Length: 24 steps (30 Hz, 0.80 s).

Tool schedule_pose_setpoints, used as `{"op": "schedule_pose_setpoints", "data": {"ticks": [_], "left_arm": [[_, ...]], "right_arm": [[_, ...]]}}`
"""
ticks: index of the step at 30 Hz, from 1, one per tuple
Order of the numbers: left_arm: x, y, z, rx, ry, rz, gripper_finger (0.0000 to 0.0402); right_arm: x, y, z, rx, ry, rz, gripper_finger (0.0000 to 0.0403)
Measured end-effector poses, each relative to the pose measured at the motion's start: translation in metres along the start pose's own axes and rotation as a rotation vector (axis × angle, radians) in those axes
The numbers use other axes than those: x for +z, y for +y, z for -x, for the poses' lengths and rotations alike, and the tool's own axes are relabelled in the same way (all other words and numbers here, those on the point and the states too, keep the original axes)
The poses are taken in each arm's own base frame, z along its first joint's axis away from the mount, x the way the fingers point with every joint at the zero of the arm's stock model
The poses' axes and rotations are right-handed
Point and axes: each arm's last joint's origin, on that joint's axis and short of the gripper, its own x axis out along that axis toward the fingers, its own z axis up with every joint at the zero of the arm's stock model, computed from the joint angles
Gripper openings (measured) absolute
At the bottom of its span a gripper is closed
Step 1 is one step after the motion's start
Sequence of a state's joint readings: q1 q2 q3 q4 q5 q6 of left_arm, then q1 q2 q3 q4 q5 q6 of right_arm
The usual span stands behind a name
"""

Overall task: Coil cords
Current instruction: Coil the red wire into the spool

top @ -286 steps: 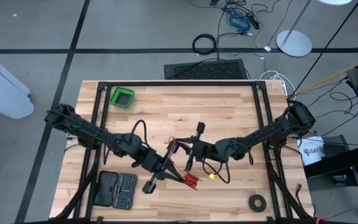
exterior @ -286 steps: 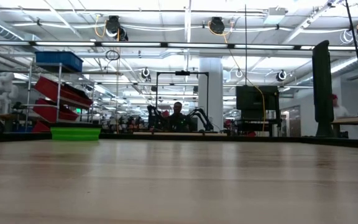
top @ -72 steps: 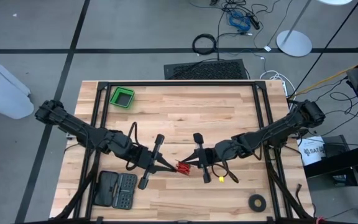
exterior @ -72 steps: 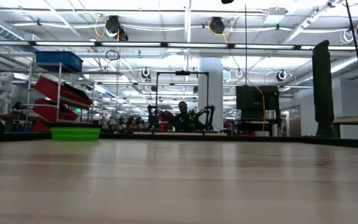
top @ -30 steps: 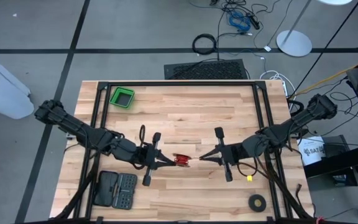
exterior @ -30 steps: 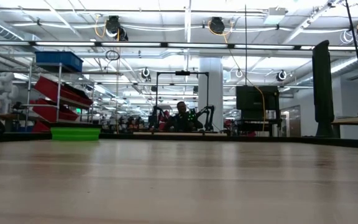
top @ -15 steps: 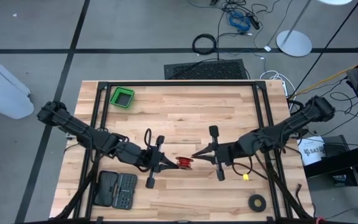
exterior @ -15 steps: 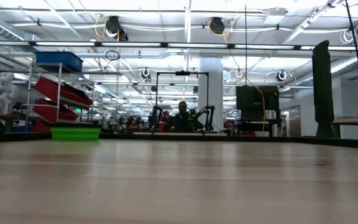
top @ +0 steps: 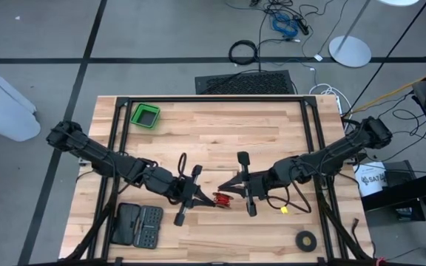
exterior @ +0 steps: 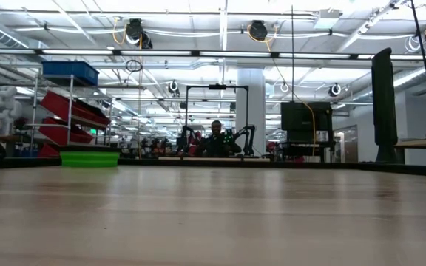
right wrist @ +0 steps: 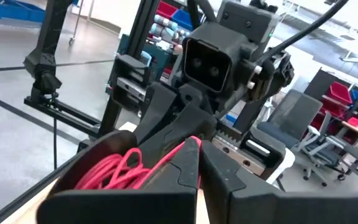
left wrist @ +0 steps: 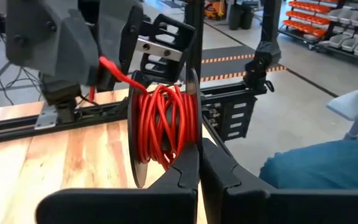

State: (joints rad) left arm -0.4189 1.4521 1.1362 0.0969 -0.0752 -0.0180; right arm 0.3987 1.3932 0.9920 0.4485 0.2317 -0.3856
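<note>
The cords are one red cord wound into a small coil [top: 220, 199] around a dark reel with thin round side discs. The coil hangs in the air over the table's middle, between my two grippers. My left gripper [top: 207, 201] comes at it from the table's left and is shut on the reel. My right gripper [top: 228, 194] comes from the right and is shut at the coil. A short red tail [left wrist: 114, 70] runs from the coil's top toward my right gripper. The low view shows neither arm nor the coil. My left gripper [left wrist: 199, 167] pinches the rim of one reel disc [left wrist: 194, 134] between its two fingers, coming about level from the table's left. The reel stands on edge, clear of the table, with the red windings [left wrist: 161, 127] beside the fingers. My right gripper [right wrist: 199, 158] is shut on a red strand [right wrist: 190, 144] at the coil's edge, about level from the table's right. The fingers hide whether it has one strand or more.
A green bin [top: 146, 114] stands at the table's far left. A black tool case [top: 139, 225] lies at the near left, a flat black tape ring [top: 306, 239] at the near right. A black cable with a yellow end [top: 282, 210] hangs by my right arm.
My right gripper has gone a little toward the table's right and near edge, up to the coil, rolling its wrist as it went. My left gripper has come down a little with the coil, which stays clear of the table.
</note>
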Motion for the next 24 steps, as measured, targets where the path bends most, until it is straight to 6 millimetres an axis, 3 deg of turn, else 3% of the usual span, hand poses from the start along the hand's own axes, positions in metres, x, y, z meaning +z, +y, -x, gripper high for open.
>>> {"op": "schedule_pose_setpoints", "data": {"ticks": [8, 14, 24], "left_arm": [[-0.0001, -0.0004, 0.0000, -0.020, 0.001, -0.025, 0.0001], [-0.0008, -0.0021, -0.0002, -0.076, 0.006, -0.026, 0.0001], [0.0005, -0.0035, -0.0055, -0.103, -0.042, -0.050, 0.0001]], "right_arm": [[-0.0013, -0.0014, -0.0007, 0.008, 0.003, -0.002, 0.0000], [-0.0006, 0.0009, -0.0006, 0.127, -0.046, 0.040, 0.0000], [-0.0027, -0.0042, -0.0017, 0.124, -0.044, 0.047, 0.0000]]}}
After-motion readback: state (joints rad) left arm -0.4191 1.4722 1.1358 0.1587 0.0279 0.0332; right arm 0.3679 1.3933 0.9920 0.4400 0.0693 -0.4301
